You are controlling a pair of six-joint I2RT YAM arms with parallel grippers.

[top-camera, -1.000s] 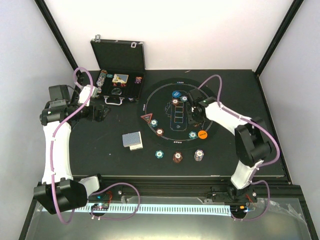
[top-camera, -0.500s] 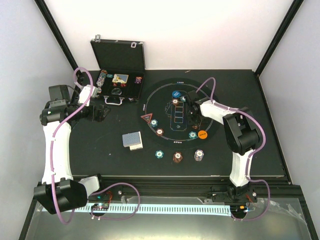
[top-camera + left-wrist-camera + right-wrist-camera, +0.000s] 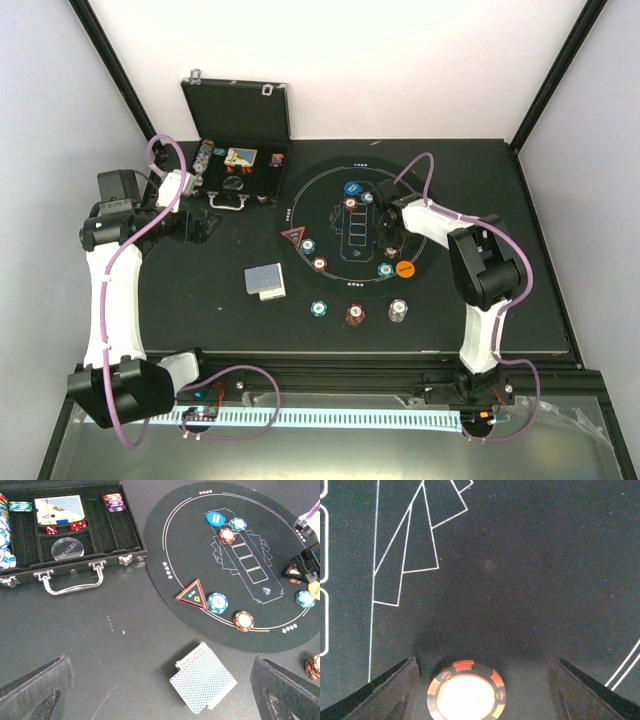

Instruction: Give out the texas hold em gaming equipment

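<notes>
The round mat (image 3: 190, 545) carried three teal chips (image 3: 218, 602), three red-brown chips (image 3: 243, 621), one blue disc (image 3: 215, 518), one orange disc (image 3: 404, 268) and one red triangle (image 3: 194, 593). One of those red-brown chips lay on the mat's right side between the fingers (image 3: 390, 690) of the right pincer (image 3: 484, 660), which stood wide and clear of it. Just off the mat's near edge sat one stack each of teal, red-brown and white chips (image 3: 398, 311). One deck of cards (image 3: 202, 677) lay on the counter (image 3: 200, 290) near the mat's near-left edge. The left pincer (image 3: 161, 659) hung wide and empty, left of the mat.
</notes>
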